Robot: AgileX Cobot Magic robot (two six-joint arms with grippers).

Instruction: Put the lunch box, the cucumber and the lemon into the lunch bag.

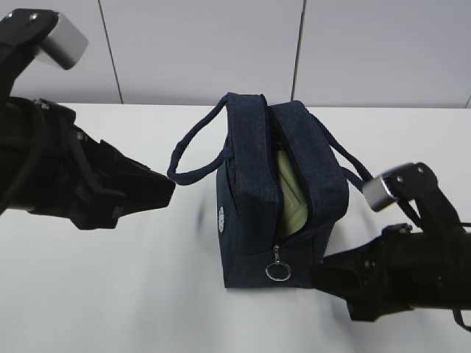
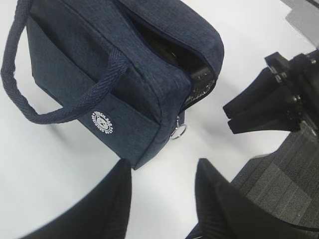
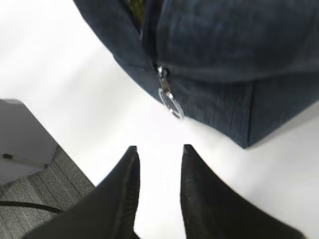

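Observation:
The navy lunch bag [image 1: 250,220] stands mid-table with its top zipper open. The pale green lid of the lunch box [image 1: 291,195] shows inside the opening. The silver ring pull [image 1: 278,271] hangs at the bag's near end; it also shows in the right wrist view [image 3: 171,105]. The cucumber and the lemon are hidden or out of view. My left gripper [image 1: 171,187] is open and empty, left of the bag by its left handle [image 1: 195,158]; in its own view [image 2: 162,169] it faces the bag's logo corner [image 2: 102,122]. My right gripper [image 1: 316,276] is open and empty, at the bag's near right corner, close to the ring pull [image 3: 158,149].
The white table [image 1: 110,294] carries only the bag. Its front edge and the grey carpet floor [image 2: 289,174] show in the wrist views. The bag's right handle [image 1: 355,170] hangs toward my right arm. A grey wall stands behind.

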